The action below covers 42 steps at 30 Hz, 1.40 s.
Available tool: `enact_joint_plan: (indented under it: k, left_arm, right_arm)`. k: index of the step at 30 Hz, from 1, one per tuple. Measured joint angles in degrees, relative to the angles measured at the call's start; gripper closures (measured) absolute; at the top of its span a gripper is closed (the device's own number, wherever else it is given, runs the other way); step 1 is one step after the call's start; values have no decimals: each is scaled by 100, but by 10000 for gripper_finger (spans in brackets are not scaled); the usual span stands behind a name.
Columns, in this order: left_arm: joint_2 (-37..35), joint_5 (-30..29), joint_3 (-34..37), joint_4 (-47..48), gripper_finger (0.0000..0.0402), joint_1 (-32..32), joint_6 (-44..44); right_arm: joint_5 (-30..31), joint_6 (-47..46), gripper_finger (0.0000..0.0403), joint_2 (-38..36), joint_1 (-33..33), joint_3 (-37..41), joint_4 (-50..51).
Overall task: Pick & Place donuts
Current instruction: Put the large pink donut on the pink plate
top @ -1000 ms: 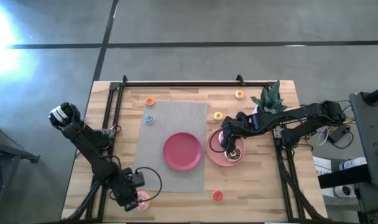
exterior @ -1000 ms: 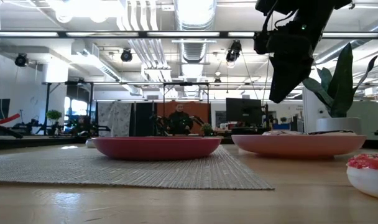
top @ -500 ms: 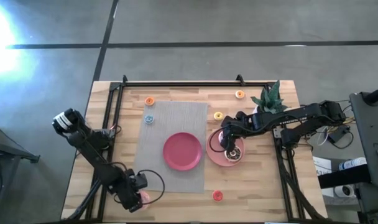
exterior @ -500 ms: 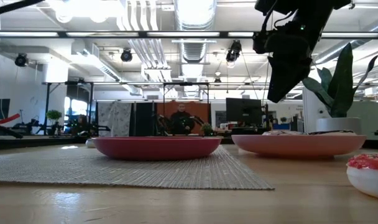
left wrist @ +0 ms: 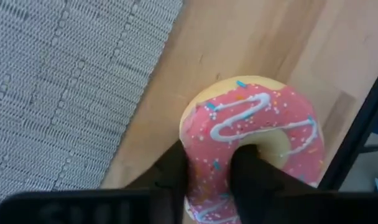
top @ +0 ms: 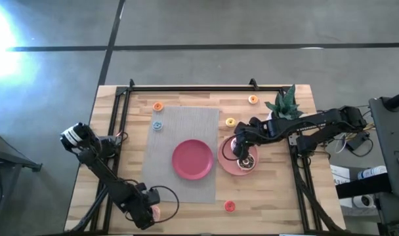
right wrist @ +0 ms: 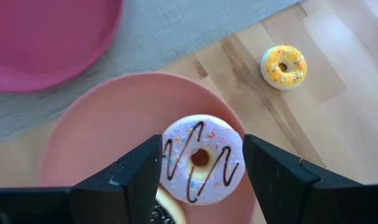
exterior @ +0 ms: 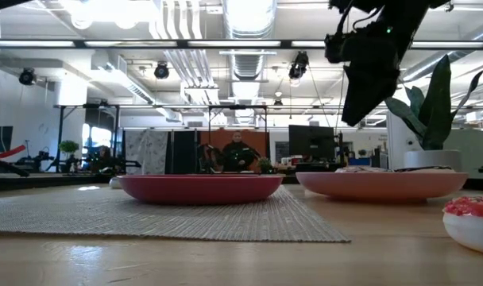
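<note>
In the left wrist view, my left gripper (left wrist: 211,165) is shut on a pink-frosted donut (left wrist: 263,124) with sprinkles, over bare wood beside the grey mat (left wrist: 58,93). The high view puts this gripper (top: 147,213) at the table's near-left edge. My right gripper (right wrist: 201,149) is open and hovers (exterior: 361,115) above the light pink plate (right wrist: 108,143). Its fingers stand on either side of a pale-frosted donut with chocolate drizzle (right wrist: 201,180) lying on that plate. Another donut (right wrist: 161,214) beside it is mostly hidden. My left gripper holds the pink-frosted donut by the ring's wall (left wrist: 207,134). One finger (left wrist: 248,171) is inside the hole and the other (left wrist: 175,168) is outside. Whether the donut is lifted off the wood, I cannot tell.
A dark pink plate (top: 191,159) sits on the grey mat (top: 180,128). Tiny donuts lie on the wood: orange (top: 158,106), orange (top: 253,99), yellow (top: 230,122), red (top: 230,206); a blue one lies on the mat. A potted plant (top: 285,105) stands at the far right. A person shows in the room beyond.
My left arm has swung, and its gripper has shifted a little toward the table's near edge and right, with the pink donut staying at its fingers.
</note>
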<state>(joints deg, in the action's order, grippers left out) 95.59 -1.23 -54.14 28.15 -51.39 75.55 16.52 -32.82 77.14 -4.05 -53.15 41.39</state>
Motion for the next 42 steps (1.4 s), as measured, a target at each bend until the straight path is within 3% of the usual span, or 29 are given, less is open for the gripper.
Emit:
enact_joint_plan:
  k: [3,10,16,21,23,28,32,37,42]
  left_arm:
    - [-129,15,-7,6,386,26,-141]
    - [-1001,-273,-1,1007,398,568,-812]
    - [-1678,-882,1,1140,400,1899,-2331]
    - [-1850,-1286,3,391,400,3330,-3617]
    - [-1875,-1362,-25,-201,400,3740,-4013]
    - [-1843,-1344,-186,-1064,401,4187,-4838]
    - [-1642,-1300,-284,-1501,401,4306,-4910]
    - [-1259,-1294,-464,-2327,401,4363,-5002]
    - [-705,-1308,-880,-2298,401,4399,-5077]
  right_arm:
    - [-1,0,187,-213,-27,0,2]
    - [-34,2,187,-709,-31,2,34]
    - [-977,-285,187,-781,-31,56,-105]
    - [-2123,-1266,186,-571,-20,346,-1450]
    - [-2305,-1667,186,-469,-25,511,-2243]
    - [-2055,-2236,186,-389,-44,743,-3802]
    - [-1555,-2285,186,-389,-32,753,-4062]
    - [-1522,-2380,186,-389,-31,754,-4154]
    - [-1500,-2411,186,-389,-29,754,-4203]
